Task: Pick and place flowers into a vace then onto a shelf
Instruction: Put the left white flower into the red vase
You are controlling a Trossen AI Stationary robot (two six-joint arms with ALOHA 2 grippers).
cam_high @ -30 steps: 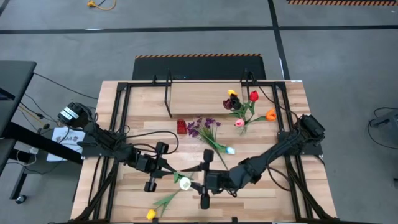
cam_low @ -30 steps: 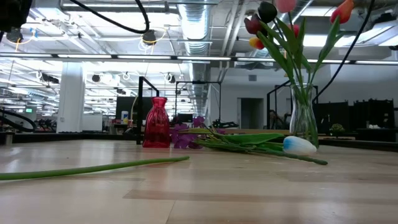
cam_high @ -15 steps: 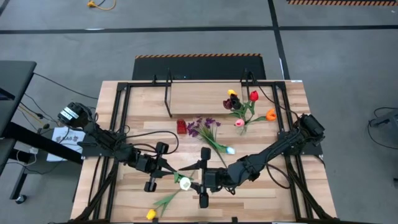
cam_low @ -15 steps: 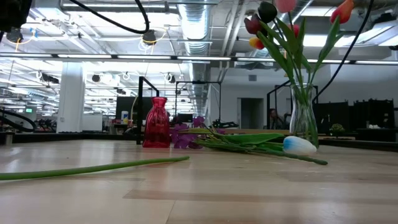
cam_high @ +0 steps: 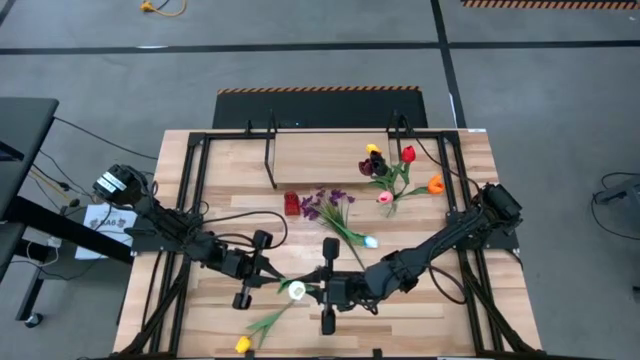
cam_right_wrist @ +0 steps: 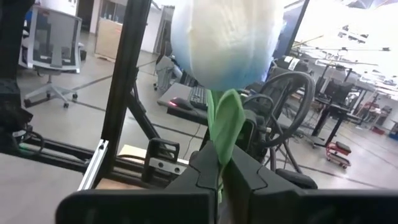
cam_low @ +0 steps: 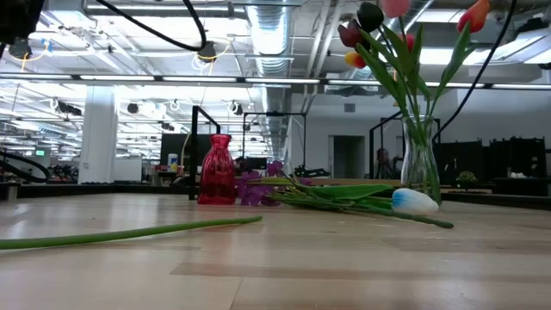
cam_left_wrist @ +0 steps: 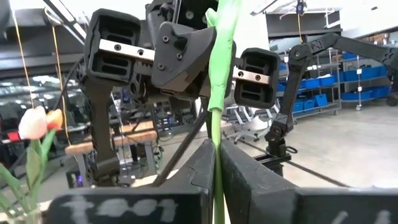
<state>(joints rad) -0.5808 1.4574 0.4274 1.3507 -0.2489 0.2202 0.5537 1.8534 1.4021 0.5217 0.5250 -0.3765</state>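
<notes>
A white tulip (cam_high: pixel 297 291) on a green stem hangs above the table's near middle, between my two grippers. My left gripper (cam_high: pixel 266 283) comes from the left and is shut on the stem (cam_left_wrist: pixel 216 124). Facing it from the right, my right gripper (cam_high: pixel 318 290) is shut on the stem under the bloom (cam_right_wrist: pixel 227 37). A glass vase (cam_low: pixel 419 164) with several tulips (cam_high: pixel 390 172) stands at the far right. The shelf (cam_high: pixel 320 160) stands at the far edge. My left gripper pinches the green stem (cam_left_wrist: pixel 215 180) between its two fingertips, coming level from the table's left. The stem runs on ahead of the fingers toward the other gripper, clear of the table. My right gripper pinches the stem and a leaf (cam_right_wrist: pixel 222 140) just below the white bloom, between its two fingers, level from the table's right. The bloom stands right beyond the fingertips, lifted clear.
A small red vase (cam_high: pixel 291 203) and a purple sprig (cam_high: pixel 325 205) sit mid-table. A pale tulip (cam_high: pixel 370 241) lies beside them. A yellow tulip (cam_high: pixel 243 344) lies at the near edge, its long stem (cam_low: pixel 129 232) flat on the boards.
My right gripper has shut on the white tulip's stem beside the bloom. The tulip has stayed in the air between the two grippers.
</notes>
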